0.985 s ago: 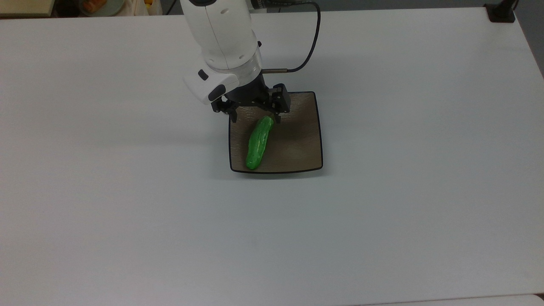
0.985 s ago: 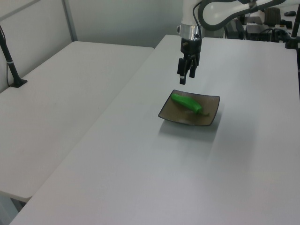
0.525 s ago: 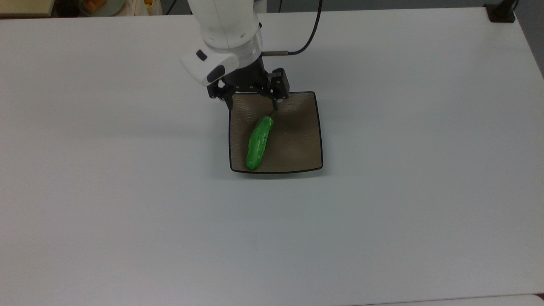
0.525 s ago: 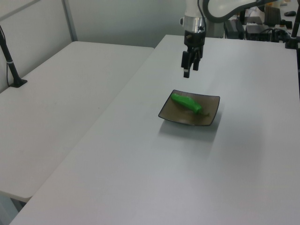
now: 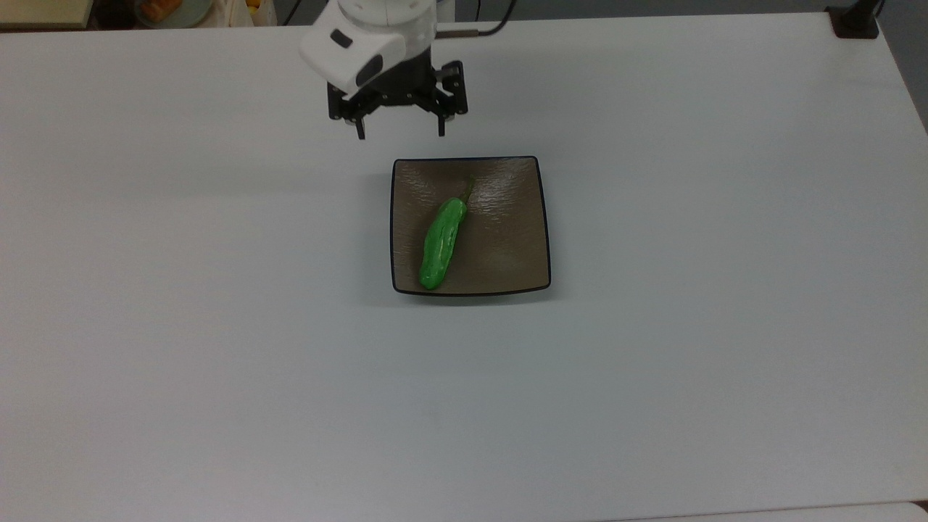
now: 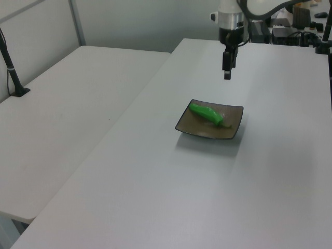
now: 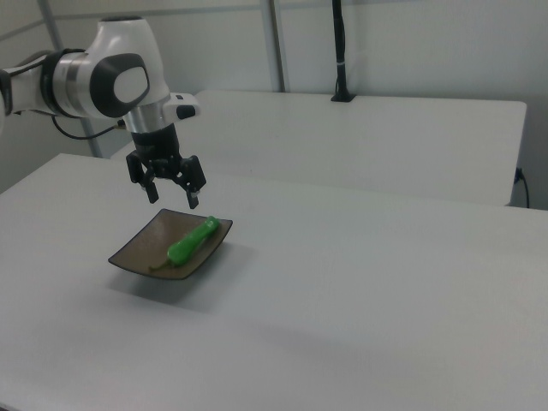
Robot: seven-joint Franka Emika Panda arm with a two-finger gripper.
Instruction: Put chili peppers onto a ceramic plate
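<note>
White table (image 5: 652, 362) bears ceramic plate (image 5: 507, 246); chili pepper (image 5: 441, 243) lies on plate. Gripper (image 5: 400, 133) above plate's far edge, fingers spread, empty. Second white table (image 6: 62, 114) beside.

Bright green chili pepper (image 5: 441, 243), glossy brown ceramic plate (image 5: 507, 246) with dark rim, white table (image 5: 217, 362)

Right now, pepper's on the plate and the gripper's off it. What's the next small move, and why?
Probably just keep backing the gripper up and away, toward a rest pose. The chili pepper lies wholly inside the ceramic plate, with nothing touching it. The gripper is open and empty, above the table past the plate's far edge in the top view, so no further grasp looks needed.
</note>
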